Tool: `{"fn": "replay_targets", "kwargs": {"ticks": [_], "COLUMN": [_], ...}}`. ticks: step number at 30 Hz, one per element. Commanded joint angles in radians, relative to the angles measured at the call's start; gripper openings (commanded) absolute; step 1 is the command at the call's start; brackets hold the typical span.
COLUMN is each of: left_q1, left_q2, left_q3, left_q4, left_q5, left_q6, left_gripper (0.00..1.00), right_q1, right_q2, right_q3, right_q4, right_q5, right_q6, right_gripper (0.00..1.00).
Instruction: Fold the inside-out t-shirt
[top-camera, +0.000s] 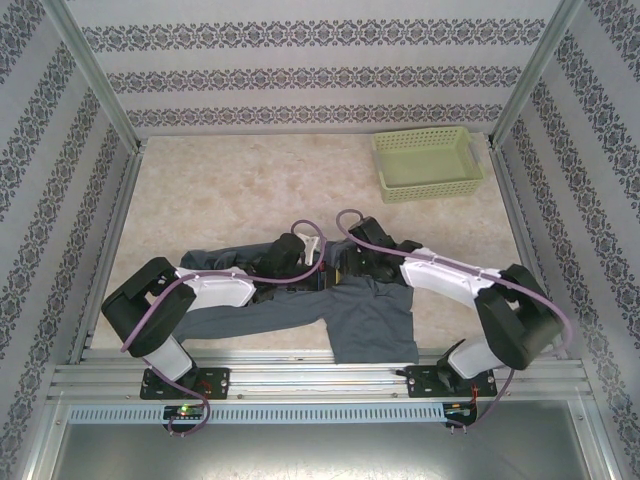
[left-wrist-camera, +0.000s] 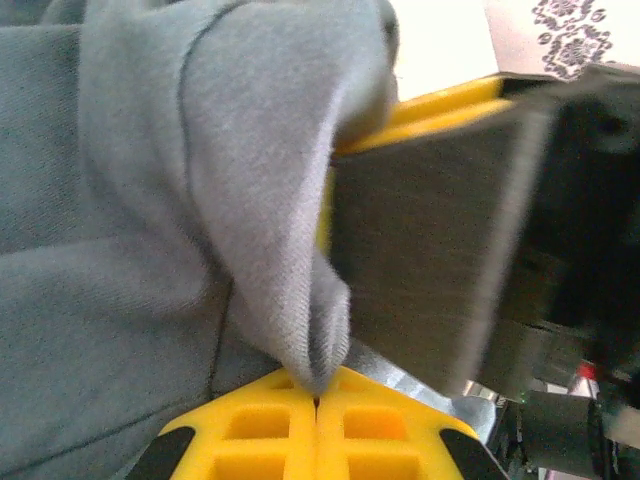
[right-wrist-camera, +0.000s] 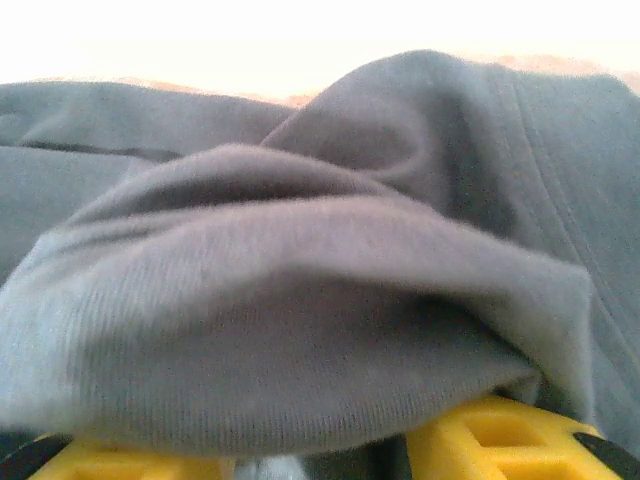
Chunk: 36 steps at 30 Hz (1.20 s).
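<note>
Lying bunched across the table (top-camera: 250, 190), the inside-out t-shirt (top-camera: 370, 315) sits well apart from the light green basket (top-camera: 430, 187), on the basket's near side and off to its left, close to the arm bases. Measured from that basket, the shirt's widest flat part lies almost straight toward the near edge, while a long narrow stretch of cloth runs away further left. Both grippers meet over the shirt's upper edge, again nearer than the basket and to its left. The left gripper (left-wrist-camera: 318, 395) is clenched: its yellow fingers (left-wrist-camera: 250, 425) press flat together with a thin peak of blue-grey cloth nipped between their tips, and from there the fabric rises in a twisted fold. The right gripper (right-wrist-camera: 290, 455) has its two yellow fingers (right-wrist-camera: 490, 440) standing apart, and a thick rolled fold of the shirt lies across and above them rather than being squeezed between them, so it reads as released. In the overhead view the left gripper (top-camera: 290, 255) and the right gripper (top-camera: 365, 262) sit just beside each other, both resting against the cloth.
</note>
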Motion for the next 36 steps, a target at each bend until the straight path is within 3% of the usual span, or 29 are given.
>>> {"fn": "replay_targets", "kwargs": {"ticks": [1,5,9,13,18,23,30,36], "left_q1": [-0.008,-0.006,0.01,0.04,0.069,0.079,0.091,0.091], "left_q2": [0.013,0.015,0.016,0.024,0.055,0.069,0.046,-0.006], "left_q3": [-0.024,-0.036,-0.049,-0.06,-0.033,-0.014,-0.007,0.051], "left_q4": [0.121,0.144,0.151,0.162,0.272,0.314,0.173,-0.154], "left_q5": [0.041,0.043,0.039,0.034,0.066,0.102,0.085,-0.032], "left_q6": [0.011,0.008,-0.003,-0.008,-0.022,-0.008,0.054,0.186], "left_gripper": [0.0,0.0,0.0,0.0,0.0,0.0,0.02,0.25], "right_q1": [-0.01,-0.027,-0.022,-0.011,-0.053,-0.188,-0.283,-0.32], "right_q2": [0.065,0.131,0.105,-0.032,-0.223,-0.337,-0.45,-0.48], "right_q3": [0.044,0.064,0.062,0.03,-0.089,-0.249,-0.293,-0.297], "right_q4": [0.021,0.033,0.032,-0.012,0.011,0.153,0.169,0.153], "right_q5": [0.032,0.045,0.041,0.0,-0.18,-0.389,-0.448,-0.5], "right_q6": [0.003,0.008,0.001,-0.017,0.027,0.129,0.156,0.136], "right_gripper": [0.47,0.41,0.13,0.0,0.0,0.0,0.0,0.0]}}
